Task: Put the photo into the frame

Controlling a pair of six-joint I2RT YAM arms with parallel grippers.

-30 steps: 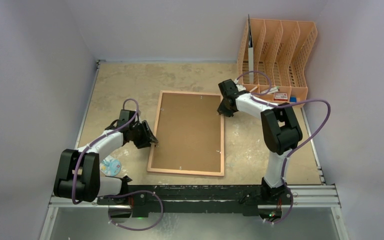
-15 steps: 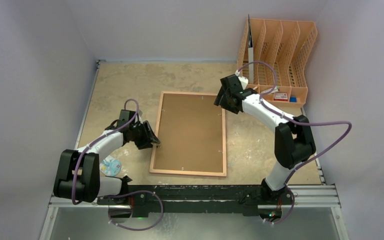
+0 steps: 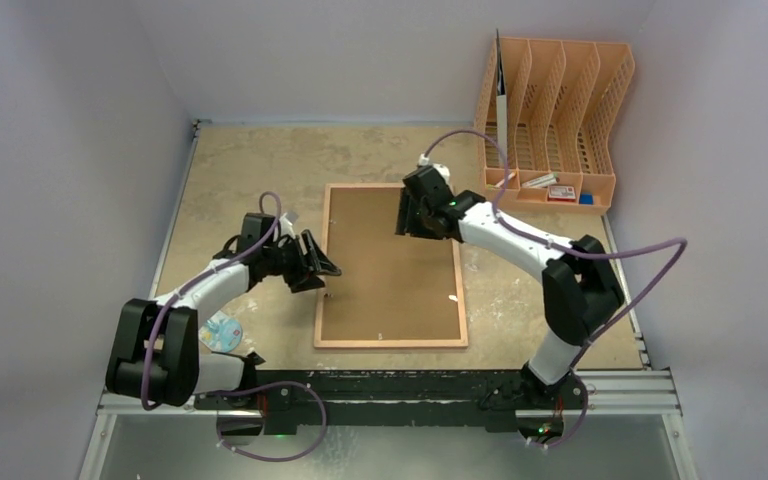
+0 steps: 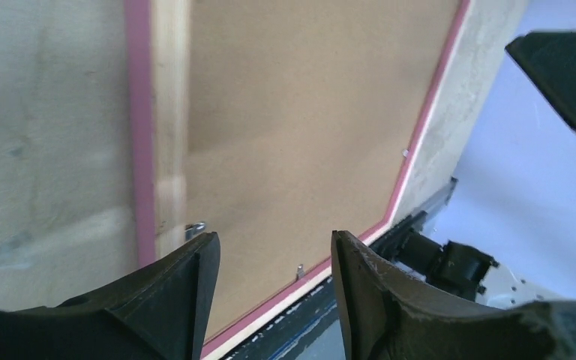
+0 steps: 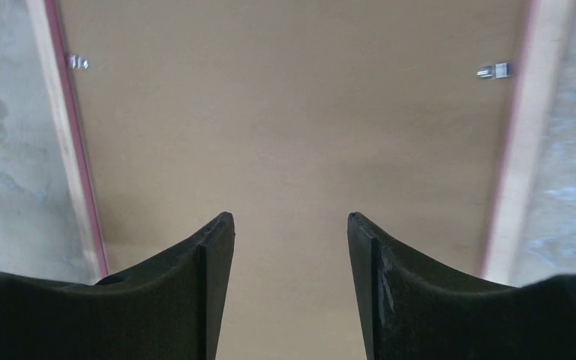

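The frame (image 3: 390,343) lies face down on the table, its brown backing board (image 3: 390,270) upward inside a pink and pale wood edge (image 4: 157,150). My left gripper (image 3: 326,268) hovers at the frame's left edge, open, with nothing between its fingers (image 4: 187,292). My right gripper (image 3: 403,217) is over the far part of the backing board (image 5: 292,112), also open and empty. The frame's wood edge (image 5: 521,150) runs along the right of the right wrist view. The photo is hidden or out of view.
An orange file rack (image 3: 560,100) stands at the far right with a thin upright sheet (image 3: 501,90) in its left slot and a small red-and-white box (image 3: 560,192) before it. A round disc (image 3: 222,331) lies near the left arm's base. A metal rail (image 3: 390,385) borders the near edge.
The frame has slid to the right and turned slightly. My right gripper moved left from the frame's far right corner to over the backing and opened. My left gripper followed rightward and opened wider.
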